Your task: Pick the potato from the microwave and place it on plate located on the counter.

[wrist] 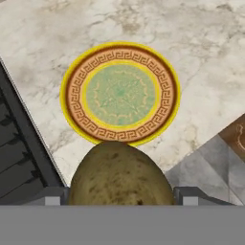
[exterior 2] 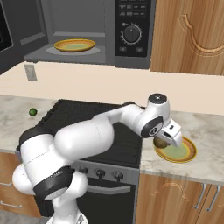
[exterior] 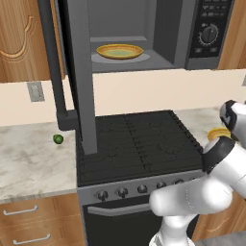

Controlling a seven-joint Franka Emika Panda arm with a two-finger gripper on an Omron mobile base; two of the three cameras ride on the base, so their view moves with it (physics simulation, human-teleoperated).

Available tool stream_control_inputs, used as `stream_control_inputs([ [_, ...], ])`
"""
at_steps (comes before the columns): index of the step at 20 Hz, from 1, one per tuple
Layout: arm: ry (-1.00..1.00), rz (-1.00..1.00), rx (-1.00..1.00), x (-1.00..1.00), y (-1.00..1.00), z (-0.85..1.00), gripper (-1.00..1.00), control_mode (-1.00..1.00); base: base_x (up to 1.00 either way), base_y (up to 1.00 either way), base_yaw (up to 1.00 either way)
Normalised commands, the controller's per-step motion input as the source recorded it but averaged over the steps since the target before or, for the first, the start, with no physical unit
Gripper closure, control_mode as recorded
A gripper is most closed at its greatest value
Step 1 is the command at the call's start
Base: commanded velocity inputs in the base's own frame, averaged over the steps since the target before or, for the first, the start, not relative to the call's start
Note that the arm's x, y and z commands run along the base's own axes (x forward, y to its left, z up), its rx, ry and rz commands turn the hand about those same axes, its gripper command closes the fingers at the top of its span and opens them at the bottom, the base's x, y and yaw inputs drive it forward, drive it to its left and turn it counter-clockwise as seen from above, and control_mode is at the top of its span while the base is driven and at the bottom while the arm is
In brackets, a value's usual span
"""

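Note:
The olive-brown potato point(wrist: 119, 174) sits between my gripper's point(wrist: 119, 200) two fingers, which are shut on it. In the right base view the gripper point(exterior 2: 167, 139) hangs just above the left edge of the yellow-orange plate point(exterior 2: 179, 154) with the potato point(exterior 2: 160, 142) in it. The hand view looks down on this plate point(wrist: 119, 93), with its greenish centre, lying on the marbled counter point(wrist: 206, 57) right of the stove. The microwave point(exterior 2: 131, 30) stands open above, and my arm covers most of the plate's rim point(exterior: 218, 133) in the left base view.
A second, similar plate point(exterior: 119, 51) lies inside the microwave, whose tall grey door point(exterior: 81, 77) swings out over the black stove top point(exterior: 137, 141). A small bright green ball point(exterior: 58, 139) rests on the left counter point(exterior: 29, 158). Wooden cabinets point(exterior 2: 188, 35) hang at the right.

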Motion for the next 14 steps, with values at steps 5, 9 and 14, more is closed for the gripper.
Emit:
stream_control_inputs([
  [5,0.02,-0.03,0.0,0.25,-0.3,-0.27,1.0,-1.0,0.0,0.0,0.0],
  [9,0.0,0.0,0.01,0.5,-0.08,-0.22,1.0,-1.0,0.0,0.0,0.0],
  [14,0.0,0.0,0.0,0.3,-0.13,-0.3,1.0,-1.0,0.0,0.0,0.0],
])
